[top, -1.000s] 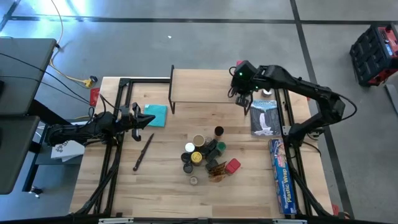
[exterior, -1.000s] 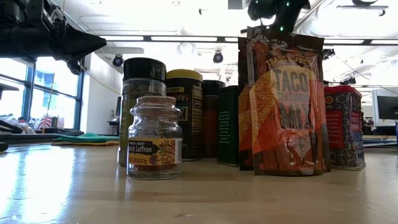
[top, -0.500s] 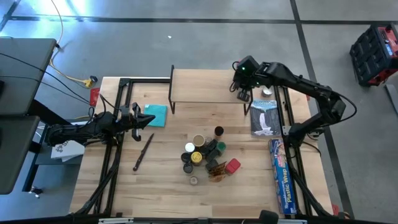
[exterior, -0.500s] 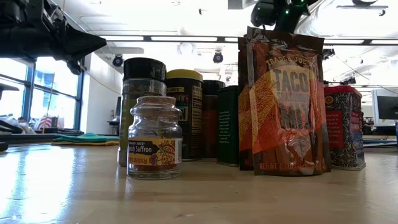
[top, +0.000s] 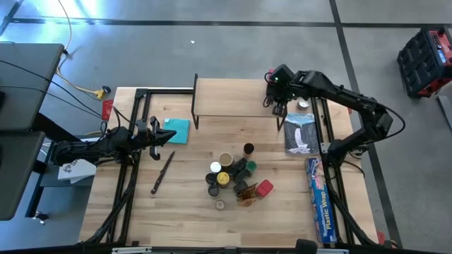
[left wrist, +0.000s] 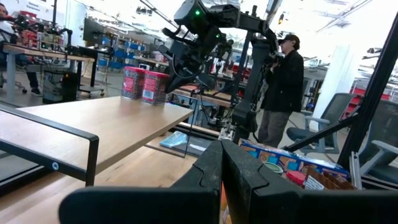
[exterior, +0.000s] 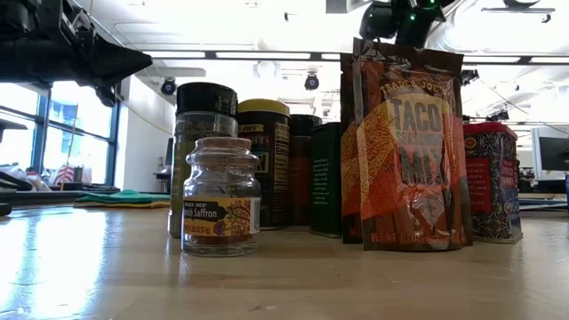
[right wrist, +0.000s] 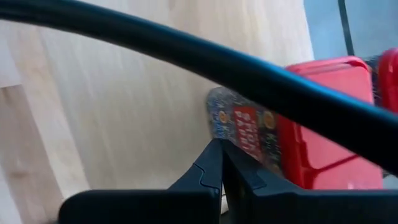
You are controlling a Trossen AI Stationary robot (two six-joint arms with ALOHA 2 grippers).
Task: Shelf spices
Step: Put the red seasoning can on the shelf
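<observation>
The light wooden table (top: 191, 212) stands on a grey floor, with a bright workshop of desks and chairs beyond. The spices (top: 234, 178) cluster mid-table, a saffron jar (exterior: 220, 197) and taco packet (exterior: 405, 151) nearest the low camera. The shelf (top: 233, 97) sits at the far edge. The left wrist view shows two red boxes (left wrist: 145, 85) on the shelf's top (a person stands behind). The right gripper (top: 276, 106) hangs at the shelf's right end, fingers pressed together, empty. The left gripper (top: 166, 138) rests clenched by the teal cloth (top: 178, 130), holding nothing.
</observation>
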